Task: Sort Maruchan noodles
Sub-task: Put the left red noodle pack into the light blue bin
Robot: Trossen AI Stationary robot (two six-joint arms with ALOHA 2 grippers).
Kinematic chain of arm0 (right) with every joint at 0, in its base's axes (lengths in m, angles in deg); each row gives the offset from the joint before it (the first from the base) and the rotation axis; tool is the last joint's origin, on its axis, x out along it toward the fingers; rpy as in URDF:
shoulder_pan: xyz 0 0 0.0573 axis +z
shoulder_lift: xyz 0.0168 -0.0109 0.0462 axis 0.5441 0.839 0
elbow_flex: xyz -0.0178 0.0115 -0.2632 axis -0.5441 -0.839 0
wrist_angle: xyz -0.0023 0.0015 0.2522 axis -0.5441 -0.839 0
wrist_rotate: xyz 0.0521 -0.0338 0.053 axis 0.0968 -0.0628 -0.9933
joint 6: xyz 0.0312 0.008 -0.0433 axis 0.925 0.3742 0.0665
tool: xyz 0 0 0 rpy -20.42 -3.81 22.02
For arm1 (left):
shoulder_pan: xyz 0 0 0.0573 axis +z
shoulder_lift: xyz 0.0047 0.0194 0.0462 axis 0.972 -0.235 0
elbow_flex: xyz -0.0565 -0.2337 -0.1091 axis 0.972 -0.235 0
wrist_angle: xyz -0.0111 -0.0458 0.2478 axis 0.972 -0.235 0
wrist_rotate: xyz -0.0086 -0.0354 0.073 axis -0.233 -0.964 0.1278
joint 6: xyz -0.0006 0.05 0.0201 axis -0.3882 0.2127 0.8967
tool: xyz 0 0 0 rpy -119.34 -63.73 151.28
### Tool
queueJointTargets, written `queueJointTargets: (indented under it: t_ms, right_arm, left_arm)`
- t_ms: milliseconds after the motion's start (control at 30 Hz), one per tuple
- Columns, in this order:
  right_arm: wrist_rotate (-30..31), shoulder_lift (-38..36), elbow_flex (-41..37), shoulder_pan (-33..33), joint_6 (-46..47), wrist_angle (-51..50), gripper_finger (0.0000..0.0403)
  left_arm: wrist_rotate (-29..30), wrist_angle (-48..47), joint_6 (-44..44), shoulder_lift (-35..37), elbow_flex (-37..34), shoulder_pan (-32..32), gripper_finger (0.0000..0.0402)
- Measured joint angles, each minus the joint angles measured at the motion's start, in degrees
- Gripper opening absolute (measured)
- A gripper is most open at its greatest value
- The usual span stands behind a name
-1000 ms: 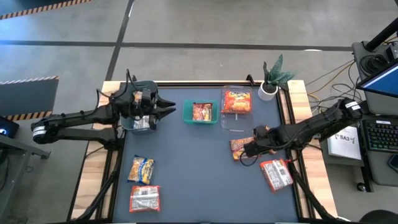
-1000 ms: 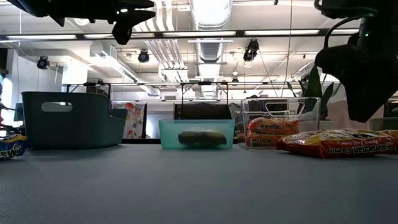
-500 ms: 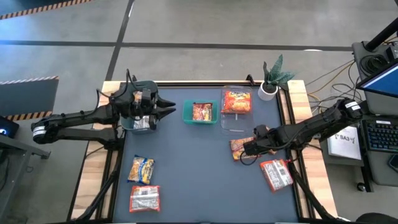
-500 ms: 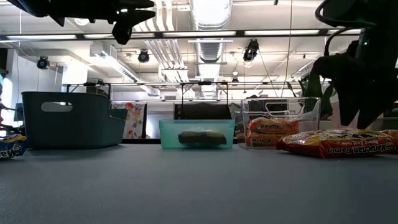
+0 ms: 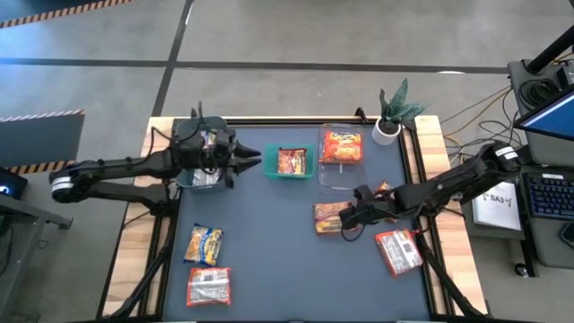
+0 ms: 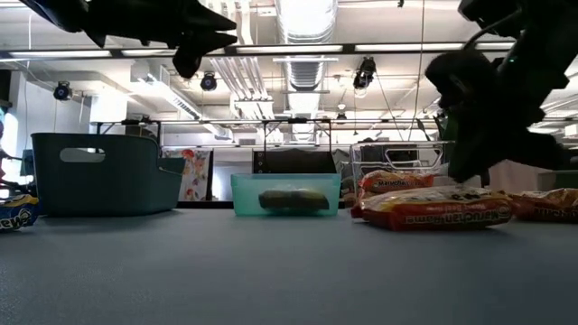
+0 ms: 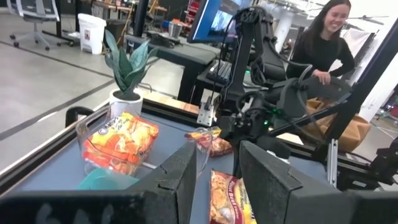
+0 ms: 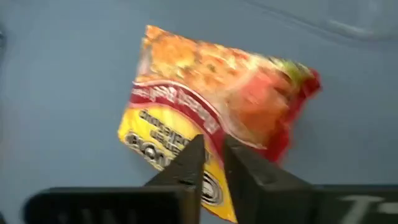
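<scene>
An orange-red noodle packet (image 5: 329, 217) lies flat on the dark table, right of centre. My right gripper (image 5: 351, 218) slants down onto its right end, fingers nearly together (image 8: 213, 163). My left gripper (image 5: 254, 160) hangs open (image 7: 217, 180) and level above the table. It is between the dark bin (image 5: 192, 176) and the small green bin (image 5: 288, 162), with nothing between its fingers. Loose packets lie on the table: a yellow-and-blue one (image 5: 204, 244) and two red-and-white ones (image 5: 208, 285), (image 5: 397, 251). My right gripper pinches the orange-red packet at its right end (image 8: 208, 140) between the two fingers. The fingers come slanting down from the table's right side. The packet lies flat on the table (image 6: 424, 210); the exact spot of contact is hidden behind the fingers.
The green bin holds one packet. A clear bin (image 5: 339, 170) at the back holds an orange packet (image 5: 341, 146). Another orange packet (image 5: 384, 190) lies by the right arm. A potted plant (image 5: 393, 115) stands at the far right corner. A person (image 7: 323, 43) stands beyond the table.
My right gripper has tipped to a more slanting pose and gone toward the table's left edge. The orange-red packet has slid flat along the table the same way. My left gripper has moved a little toward the green bin and sunk slightly.
</scene>
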Motion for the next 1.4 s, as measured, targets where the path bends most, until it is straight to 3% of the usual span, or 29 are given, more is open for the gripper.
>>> queueJointTargets:
  t_ms: [100,267,367,467,700,833,1033,1267,1400]
  right_arm:
    - [1.59,2.34,0.00,0.00,-1.59,4.44,0.0014]
    - [3.09,8.19,-0.01,-0.03,-5.48,17.12,0.0009]
    - [1.99,9.22,1.15,-0.02,-7.02,18.23,0.0009]
    - [-0.34,7.37,2.86,-0.02,-7.86,10.68,0.0009]
    - [1.21,4.20,7.95,-0.02,-3.19,-16.49,0.0008]
    - [1.32,6.27,8.34,-0.02,-2.02,-17.86,0.0008]
    - [1.30,13.11,8.31,0.00,-4.31,-12.29,0.0008]
    - [-0.72,19.30,8.33,0.00,-15.56,14.38,0.0008]
    - [-2.08,18.48,8.28,0.09,-16.39,12.09,0.0008]
  left_arm:
    - [0.00,0.17,0.03,-1.66,0.97,-0.51,0.0107]
    - [0.02,0.35,2.09,-5.25,3.79,-3.40,0.0104]
    - [0.02,0.03,3.69,-8.08,5.65,-6.51,0.0096]
    - [1.52,0.04,4.48,-11.09,7.37,-9.84,0.0088]
    - [6.53,-2.06,4.52,-18.19,9.44,-16.08,0.0068]
    - [6.51,-4.02,3.87,-22.72,9.41,-18.38,0.0058]
    - [6.64,-3.92,1.17,-30.07,9.55,-20.83,0.0052]
    - [7.23,-3.62,-0.09,-38.49,12.98,-23.36,0.0052]
    - [6.97,-6.91,-0.24,-41.30,14.88,-24.51,0.0052]
